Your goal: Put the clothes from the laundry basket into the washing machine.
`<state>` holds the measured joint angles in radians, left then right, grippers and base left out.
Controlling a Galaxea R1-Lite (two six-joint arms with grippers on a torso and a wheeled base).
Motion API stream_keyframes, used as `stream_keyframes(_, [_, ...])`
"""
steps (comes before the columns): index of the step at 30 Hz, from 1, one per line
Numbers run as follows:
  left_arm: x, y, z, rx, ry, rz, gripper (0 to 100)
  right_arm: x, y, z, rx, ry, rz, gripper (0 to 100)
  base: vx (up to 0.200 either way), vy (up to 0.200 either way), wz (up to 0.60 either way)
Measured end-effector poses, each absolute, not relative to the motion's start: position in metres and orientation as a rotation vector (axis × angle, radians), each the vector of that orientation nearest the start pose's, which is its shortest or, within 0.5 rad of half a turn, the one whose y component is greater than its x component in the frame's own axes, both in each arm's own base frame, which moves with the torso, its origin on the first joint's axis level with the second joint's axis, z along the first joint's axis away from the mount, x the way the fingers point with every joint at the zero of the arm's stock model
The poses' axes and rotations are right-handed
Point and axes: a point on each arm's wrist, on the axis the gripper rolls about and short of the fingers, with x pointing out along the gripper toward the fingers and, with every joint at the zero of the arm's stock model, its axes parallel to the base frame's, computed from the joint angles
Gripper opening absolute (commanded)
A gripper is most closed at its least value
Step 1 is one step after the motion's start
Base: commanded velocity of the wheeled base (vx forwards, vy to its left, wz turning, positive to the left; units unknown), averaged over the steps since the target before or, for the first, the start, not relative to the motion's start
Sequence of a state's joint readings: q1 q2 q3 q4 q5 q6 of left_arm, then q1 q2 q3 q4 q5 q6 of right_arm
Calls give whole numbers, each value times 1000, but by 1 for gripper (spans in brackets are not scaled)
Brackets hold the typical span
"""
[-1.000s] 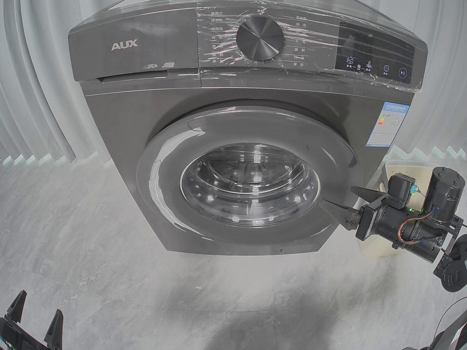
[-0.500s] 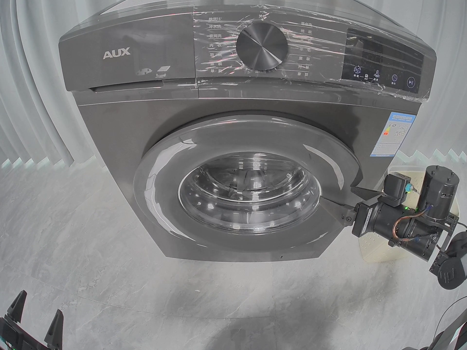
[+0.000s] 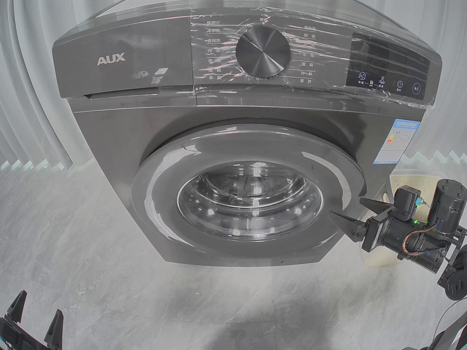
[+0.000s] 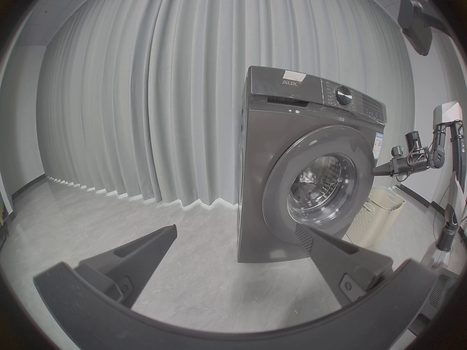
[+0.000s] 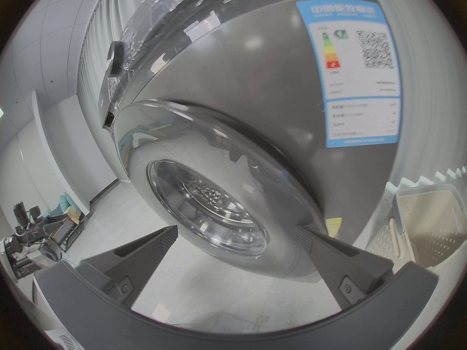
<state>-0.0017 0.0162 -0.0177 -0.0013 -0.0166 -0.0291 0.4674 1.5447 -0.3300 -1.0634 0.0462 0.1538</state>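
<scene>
One washing machine (image 3: 121,122) is seen standing on the floor (image 3: 87,229), with a pleated curtain (image 3: 29,74) behind it. Its round door (image 3: 160,190) is shut. One dial (image 3: 262,51) is placed in the middle of the control panel, and the panel is covered with clear film (image 3: 306,40). A short mark in white letters is printed at the panel's left, and one blue-edged sticker (image 3: 396,141) (with coloured bars and a square code) is fixed on the front at the right.

One cream laundry basket (image 3: 418,180) is set on the floor just beside the machine's right side. What lies in it cannot be told.

The right end effector (image 3: 346,208) is held released, its two fingers spread, at the right edge of the door. Whether the rim is touched cannot be told.

The left end effector (image 3: 39,305) is also released and is kept well above the floor, well apart from the machine. Open floor is found before the machine and at its left.
</scene>
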Motion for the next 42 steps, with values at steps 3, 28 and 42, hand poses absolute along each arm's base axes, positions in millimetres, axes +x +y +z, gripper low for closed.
stream_keyframes(3, [-23,0,81,-30,-3,-19,100,200,104,147,120,192,512,100,0,0,0])
stream_keyframes(28, [-23,0,81,-33,-3,-17,100,183,102,151,134,58,479,100,0,0,0])
stream_keyframes(42, [-23,0,81,-35,-2,-17,100,113,62,155,99,38,487,100,0,0,0])
